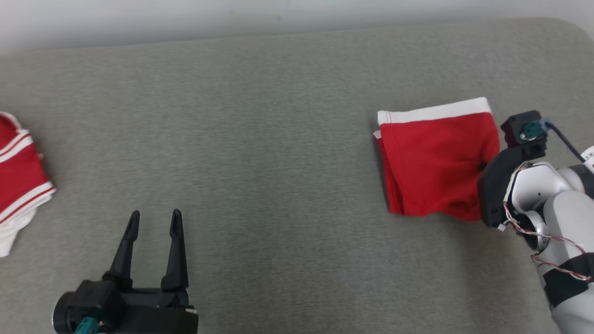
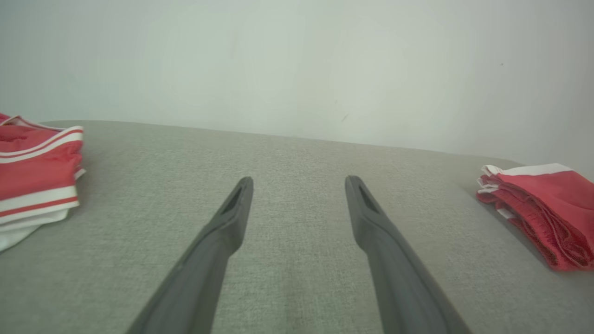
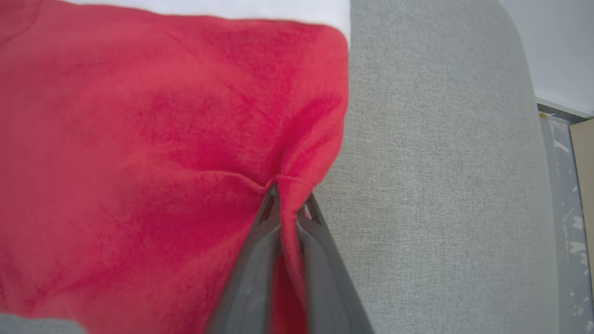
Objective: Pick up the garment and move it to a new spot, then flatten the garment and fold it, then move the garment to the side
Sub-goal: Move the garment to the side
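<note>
**Right gripper pinches the edge of the folded red shorts**

The folded red fabric garment with a white waistband [image 1: 436,162] lies on the right part of the grey woven-cloth surface [image 1: 278,139], its white band on the far side and its layered edges facing the middle of the surface. The right gripper [image 3: 290,204] is at the garment's right-hand edge. Its two dark fingers are drawn almost together with a small pleat of red cloth caught between the tips, and the fabric puckers into a ridge just where they meet. From the head camera the fingertips are hidden behind the dark wrist housing, so I cannot tell how many layers of the fold are in the pinch. The rest of the garment appears to lie flat on the surface.

Well apart, at the near left, the left gripper [image 1: 155,215] has its fingers spread wide with nothing between them, pointing away over bare grey cloth. At the far left edge sits a second bundle, a crumpled red cloth with white stripes [image 1: 18,176]. A pale plain wall [image 2: 297,60] rises behind the surface.
</note>
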Robot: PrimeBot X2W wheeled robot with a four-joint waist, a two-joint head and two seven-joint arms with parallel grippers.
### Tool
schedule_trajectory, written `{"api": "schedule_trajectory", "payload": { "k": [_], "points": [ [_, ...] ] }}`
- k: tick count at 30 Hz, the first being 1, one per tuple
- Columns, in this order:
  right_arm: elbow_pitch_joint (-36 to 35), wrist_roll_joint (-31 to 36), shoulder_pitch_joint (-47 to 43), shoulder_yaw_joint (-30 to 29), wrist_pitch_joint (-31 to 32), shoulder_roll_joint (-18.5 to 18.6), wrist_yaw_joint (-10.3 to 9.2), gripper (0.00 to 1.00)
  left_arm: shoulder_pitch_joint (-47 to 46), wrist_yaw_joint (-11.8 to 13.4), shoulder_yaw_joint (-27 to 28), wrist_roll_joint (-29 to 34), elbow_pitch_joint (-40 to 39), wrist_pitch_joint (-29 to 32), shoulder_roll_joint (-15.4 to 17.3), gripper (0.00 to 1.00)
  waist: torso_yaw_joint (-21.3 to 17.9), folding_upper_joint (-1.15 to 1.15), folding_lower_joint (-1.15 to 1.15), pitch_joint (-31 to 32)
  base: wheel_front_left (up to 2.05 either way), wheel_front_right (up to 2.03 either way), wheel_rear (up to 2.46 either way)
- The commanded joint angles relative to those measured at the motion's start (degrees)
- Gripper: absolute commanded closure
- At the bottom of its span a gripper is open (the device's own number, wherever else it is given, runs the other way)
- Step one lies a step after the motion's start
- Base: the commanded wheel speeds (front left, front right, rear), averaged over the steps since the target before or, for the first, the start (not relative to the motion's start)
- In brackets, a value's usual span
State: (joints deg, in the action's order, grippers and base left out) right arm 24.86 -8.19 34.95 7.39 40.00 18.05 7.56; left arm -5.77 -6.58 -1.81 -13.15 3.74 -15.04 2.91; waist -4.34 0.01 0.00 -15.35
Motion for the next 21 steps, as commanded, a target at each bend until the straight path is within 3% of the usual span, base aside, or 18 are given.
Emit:
{"api": "schedule_trajectory", "payload": {
  "k": [1,12,21],
  "points": [
    [0.1,-0.7,1.2,0.9,-1.1,1.1,-0.14,1.0,-1.4,-0.4,0.4,0.9,-0.3,-0.2,0.5,0.0,-6.6,-0.01,0.0,-4.2,0.0,0.0,0.0],
    [5.7,-0.9,6.2,6.5,-9.8,6.0,-0.15,1.0,-4.1,-0.8,-2.1,3.0,-2.1,-0.2,2.8,0.0,-14.9,-0.01,0.0,-8.7,0.0,0.0,0.0],
    [15.2,0.8,11.8,8.8,-23.2,9.9,-0.15,1.0,-5.2,-0.8,-7.4,3.1,-5.2,-0.2,6.1,0.0,-16.8,-0.01,0.0,-12.9,0.0,0.0,0.0]
  ]
}}
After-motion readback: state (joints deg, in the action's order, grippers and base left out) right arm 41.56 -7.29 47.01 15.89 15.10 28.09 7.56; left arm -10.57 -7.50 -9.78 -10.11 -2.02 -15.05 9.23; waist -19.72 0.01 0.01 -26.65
